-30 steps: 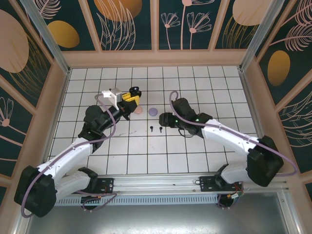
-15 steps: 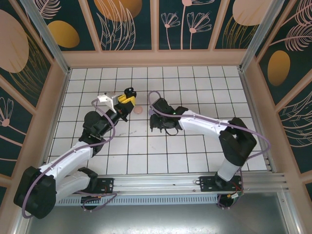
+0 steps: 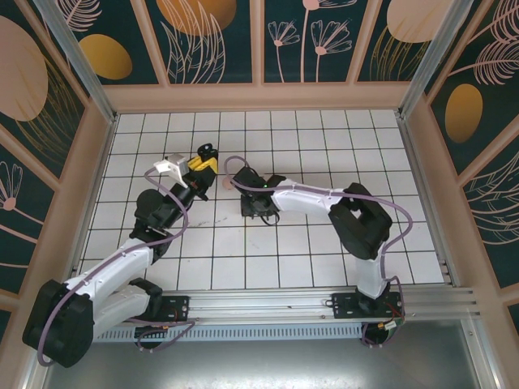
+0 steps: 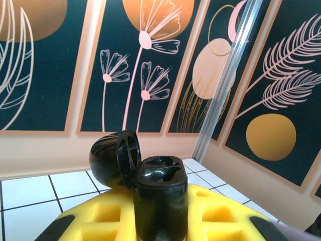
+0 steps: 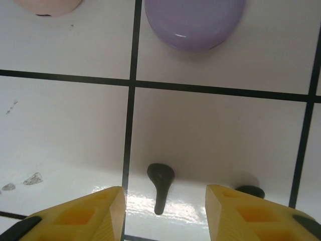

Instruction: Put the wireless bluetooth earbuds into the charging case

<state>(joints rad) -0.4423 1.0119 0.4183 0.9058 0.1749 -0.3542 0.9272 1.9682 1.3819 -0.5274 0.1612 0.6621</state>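
White tiled desk (image 3: 324, 243) with black grid lines, walled by floral panels (image 3: 203, 40). We see the left claw (image 4: 160, 221) clenched on the black charging case (image 4: 159, 196), held upright, lid swung open, both sockets empty. The right claw (image 5: 165, 211) stands released, jaws either side of one black earbud (image 5: 160, 185) lying untouched on the desk. A second black earbud (image 5: 250, 191) lies close by one finger, with a lilac case (image 5: 193, 22) and a pink case (image 5: 47, 4) beyond. We judge the earbud light, rigid and glossy, apt to skid or flip, so a pinch across its bulb seems best. The left wrist view resolves the sockets, while the overhead view gives how near the claws stand.
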